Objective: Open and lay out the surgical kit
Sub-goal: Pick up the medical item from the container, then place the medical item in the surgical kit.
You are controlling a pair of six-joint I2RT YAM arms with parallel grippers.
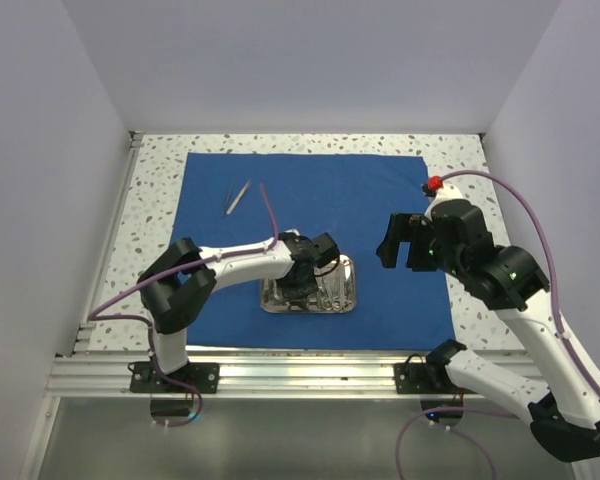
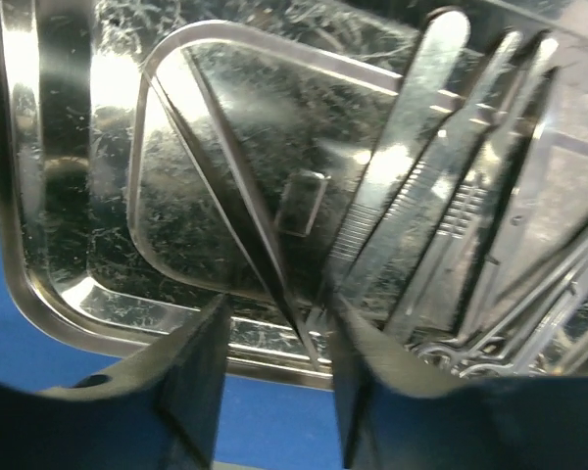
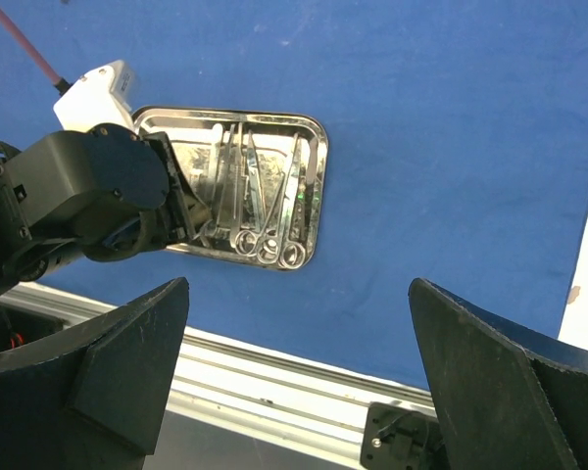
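We were mid layout: cloth (image 1: pixel 380 200) spread, tweezers (image 1: pixel 239 197) out at upper left, tray (image 1: pixel 352 285) at lower centre. Left gripper (image 2: pixel 274 338) stood part open astride a thin tool (image 2: pixel 240 186) in the tray, gripping nothing; right gripper (image 1: pixel 405 245) gaped empty. Next, we judged: pinch squarely, lift

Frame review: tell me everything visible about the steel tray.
The steel tray is small, shiny, rectangular with rounded corners and a raised rim, its floor scuffed. It lies flat on the blue cloth, near its front edge. Tweezers and ring-handled instruments lie inside, mostly to one side. The left tool reaches in, fingers open astride a thin instrument.
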